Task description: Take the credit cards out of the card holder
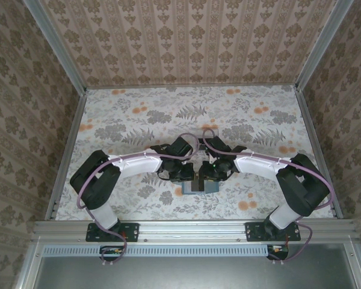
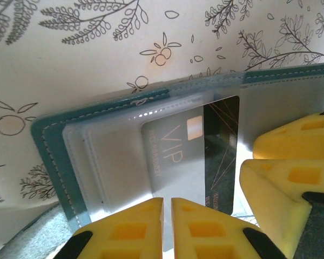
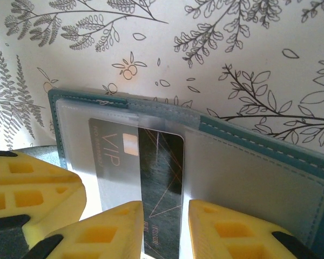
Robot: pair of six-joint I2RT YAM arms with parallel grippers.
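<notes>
1. Teal and soft-looking, the card holder [image 1: 200, 188] lies open and flat on the flowery bench [image 1: 138, 120]. It is near my side, right between my two arms.
2. A dark credit card [image 3: 159, 167] with "VIP" on it sits in a cloudy clear pocket [image 2: 113, 162]. Part of it is under the plastic, and one dark strip pokes out bare.
3. My left jaws are squeezed nearly tight. Their yellow fingers [image 2: 129, 229] look to be pinching the clear pocket of the card holder. I think that is to stop it sliding when the card gets pulled.
4. My right jaws are half closed, with one of their yellow fingers [image 3: 97, 232] on each side of the bare strip. I cannot tell if they really pinch the card or just sit around it.
5. The two sets of jaws are just beside each other, so I must go slow and not bump them.
6. The card is not out yet. I think the pull should go sideways, away from the pocket.
</notes>
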